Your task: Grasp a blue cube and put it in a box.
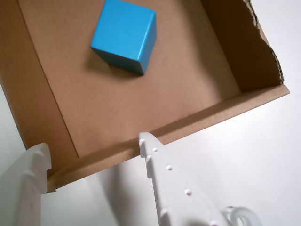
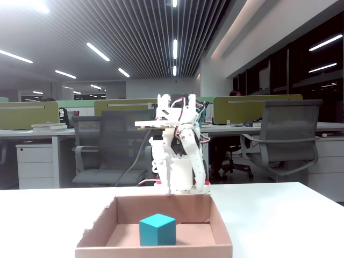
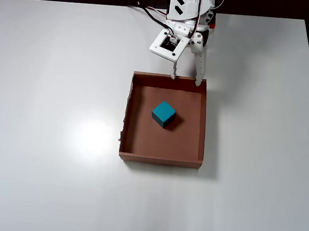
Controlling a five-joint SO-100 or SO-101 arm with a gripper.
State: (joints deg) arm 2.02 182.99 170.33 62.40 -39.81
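Blue cube, wrist view: the blue cube [image 1: 124,35] rests on the floor of the box [image 1: 141,101], well ahead of my end effector [image 1: 94,146] and apart from it.
End effector, wrist view: my two fingers stand spread wide with nothing between them, their tips over the near wall of the box.
Fixed view: my end effector [image 2: 171,189] hangs behind the far wall of the box [image 2: 156,250]; the blue cube [image 2: 157,229] sits nearer the camera, inside.
Overhead view: my end effector [image 3: 186,80] is parted and empty at the top wall of the box [image 3: 162,159]; the blue cube [image 3: 163,113] lies below it, near the middle, on the white surface [image 3: 53,113] carried tray.
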